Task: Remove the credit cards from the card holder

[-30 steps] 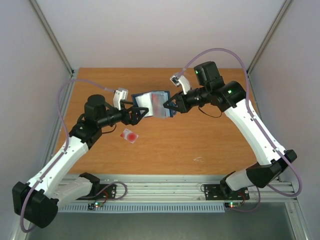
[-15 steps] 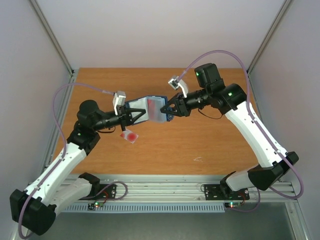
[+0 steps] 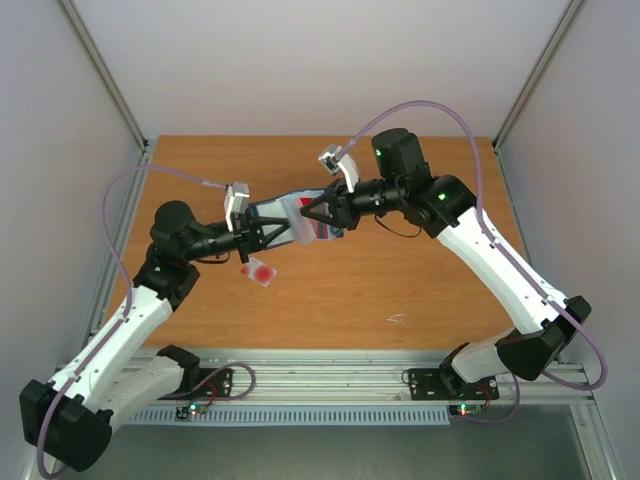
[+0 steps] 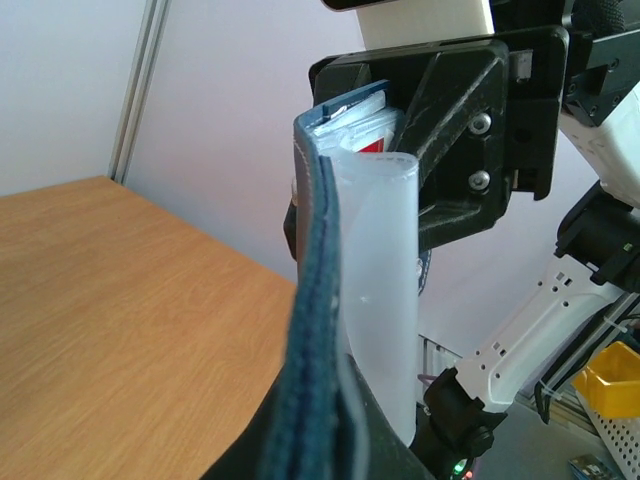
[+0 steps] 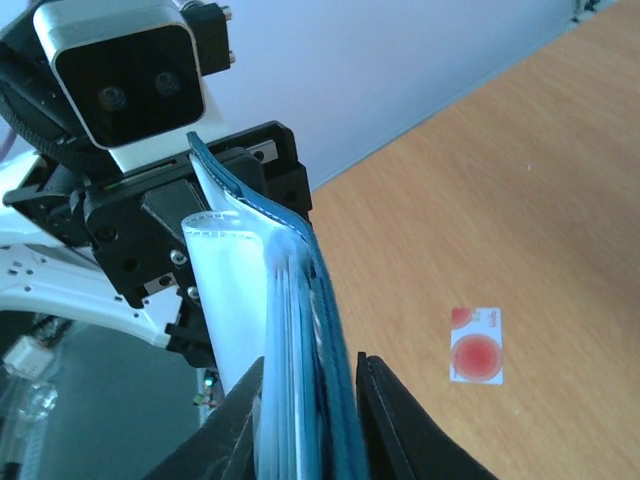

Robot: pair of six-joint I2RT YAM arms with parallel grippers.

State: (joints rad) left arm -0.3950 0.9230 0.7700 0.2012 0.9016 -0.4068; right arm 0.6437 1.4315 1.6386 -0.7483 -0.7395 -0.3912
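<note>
Hanging in mid-air above the tabletop point(image 3: 400, 280), between the two arms: one card holder point(image 3: 285, 218), dark navy outside with pale clear pocket leaves inside, seen nearly edge-on in both wrist views. Left jaws: closed tight on the holder's left end, with the navy cover and a clear pocket leaf pinched together between them. Right jaws: set narrowly apart and straddling the holder's opposite end, one finger on the pocket side and one against the navy cover (whether they press it or merely flank it cannot be told). Contents visible: one red card point(image 4: 368, 147), a sliver showing at the top of a pocket, close by the right jaws. Any other cards in the pockets are too hidden to tell apart. Loose item: one pale card with a red circle point(image 3: 260, 271), lying flat and face up on the tabletop, just below the left jaws in the overhead view, apart from the holder and touched by neither arm.
</note>
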